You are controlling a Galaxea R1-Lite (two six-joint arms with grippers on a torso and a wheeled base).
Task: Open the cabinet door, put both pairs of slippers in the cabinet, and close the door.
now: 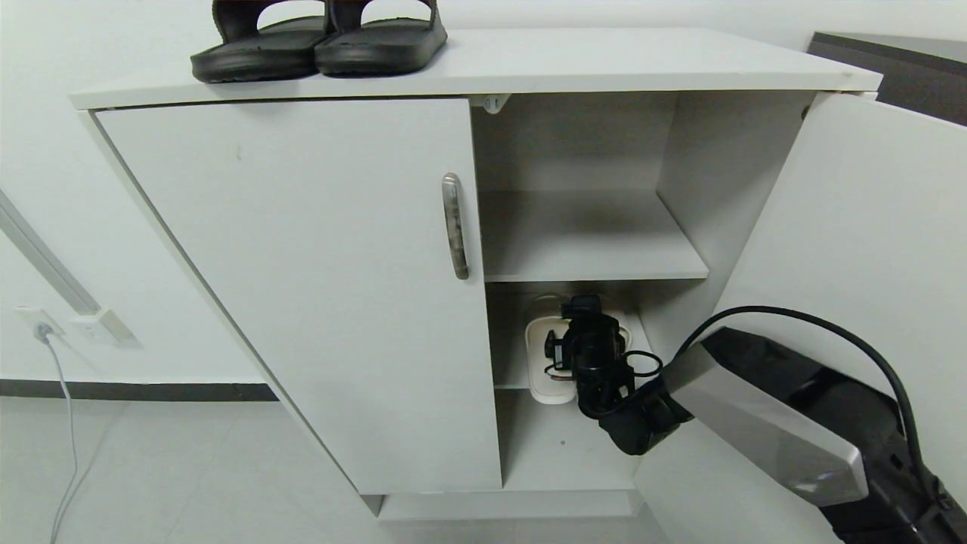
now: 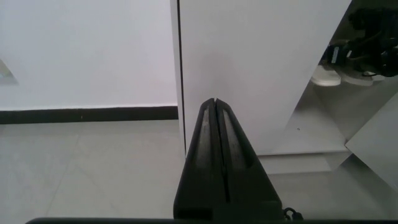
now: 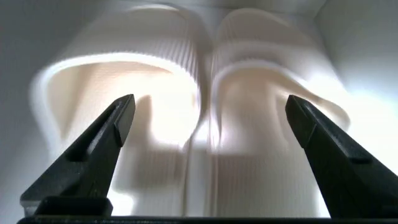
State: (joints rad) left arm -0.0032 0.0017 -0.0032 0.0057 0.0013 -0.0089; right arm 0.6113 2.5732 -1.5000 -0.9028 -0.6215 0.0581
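Right gripper, on the arm nearest the viewer, reaches through the open right half of the cabinet into the level under the upper shelf. Its jaws are spread wide and hold nothing; the right wrist view shows the two dark fingers well apart, with the white slippers between and beyond them. Whether the fingers touch the slippers cannot be told. The white slippers lie side by side on the middle shelf inside the cabinet, partly hidden by the gripper. They also appear far off in the left wrist view. The black slippers stand as a pair, touching each other, on the cabinet top near its left end, outside the cabinet. The right door is swung open toward the viewer. The left door is closed, with its upright metal handle at the inner edge. The cabinet's bottom board lies below the white slippers. Left gripper is held low in front of the closed left door, near the floor, its fingers pressed together with nothing between them. A wall socket with a cable sits on the wall left of the cabinet.
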